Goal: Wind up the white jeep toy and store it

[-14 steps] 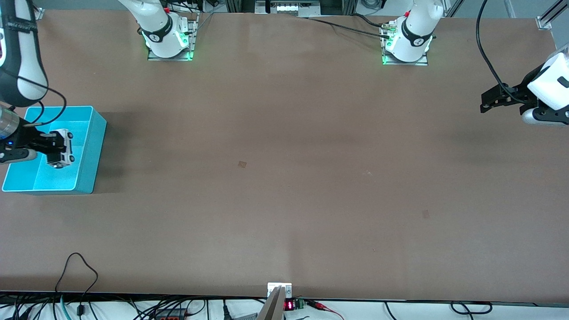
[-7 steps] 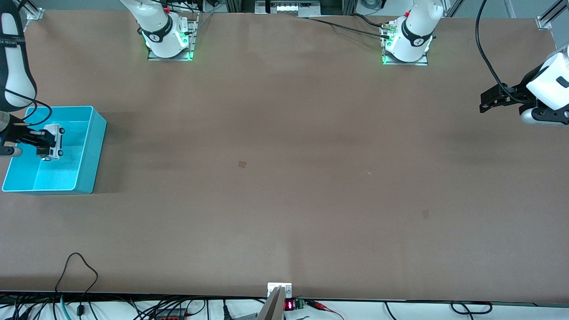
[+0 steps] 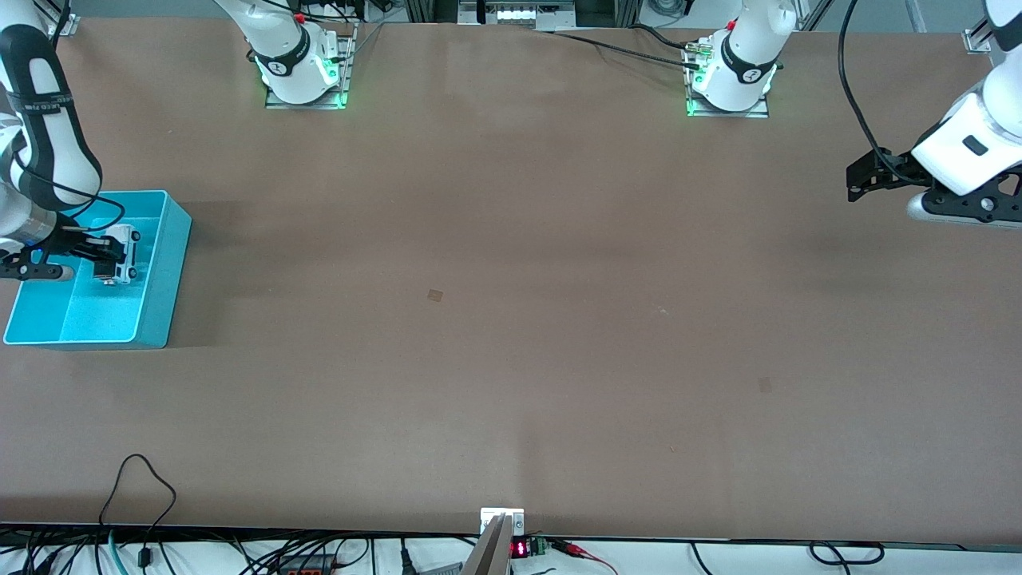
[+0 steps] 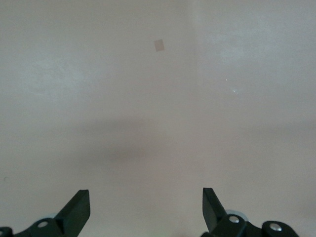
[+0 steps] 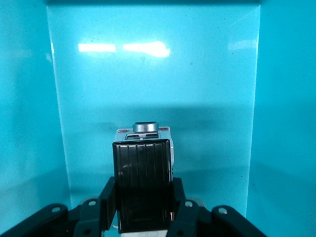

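Right wrist view tells me most of what I need here: the right gripper [image 5: 143, 207] has its jaws clamped on the white jeep toy [image 5: 143, 187], one on each flank, and I'm looking straight down the black roof panel with a silvery round bit at the jeep's end. All around it is teal plastic, so the toy is inside the teal bin [image 5: 29, 98], or at least down between its walls. I can't tell from this angle whether the wheels are touching the bin floor or hanging a bit above it.

From the front view, the bin [image 3: 164, 271] sits at the right arm's end of the counter, close to that edge, about midway between the robots' edge and the camera's edge. The right gripper [image 3: 108, 255] is over the bin with the jeep [image 3: 121, 257] in its grip, toward the end of the bin closer to the robots' edge.

So I'd say we're on the store step, and nearly at the end of it. Whether the winding got done, I can't judge from here.

Next move as I see it: ease down until the jeep rests on the bin floor, release the jaws, then lift straight up so they don't drag the toy or clip the bin wall.

Left gripper [image 4: 145, 212] waits over bare counter near the left arm's end, jaws spread wide with nothing between them.
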